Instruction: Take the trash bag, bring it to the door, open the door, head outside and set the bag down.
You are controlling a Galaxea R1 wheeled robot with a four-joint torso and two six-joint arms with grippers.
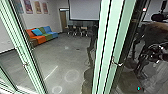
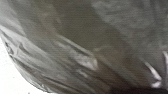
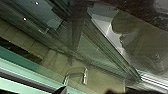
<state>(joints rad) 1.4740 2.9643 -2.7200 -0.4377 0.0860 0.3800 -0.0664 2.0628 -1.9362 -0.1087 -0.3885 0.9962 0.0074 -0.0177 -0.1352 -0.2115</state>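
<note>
Crinkled, see-through grey plastic of the trash bag (image 2: 75, 55) spreads close in front of the left wrist camera, with brownish and dark areas showing through it. Pale green uprights of the glass door and its frame (image 1: 107, 45) cross the head view, and a small metal handle (image 1: 117, 63) shows on the right one. In the right wrist view a bent metal door handle (image 3: 85, 76) stands by a green-edged glass pane. What either gripper holds cannot be made out.
Beyond the uprights lies a grey floor (image 1: 57, 57) with a colourful sofa (image 1: 41, 35) at the wall and chairs by a table farther back under a screen (image 1: 84, 9). Dark machine shapes, seemingly reflections, show in the glass at the right.
</note>
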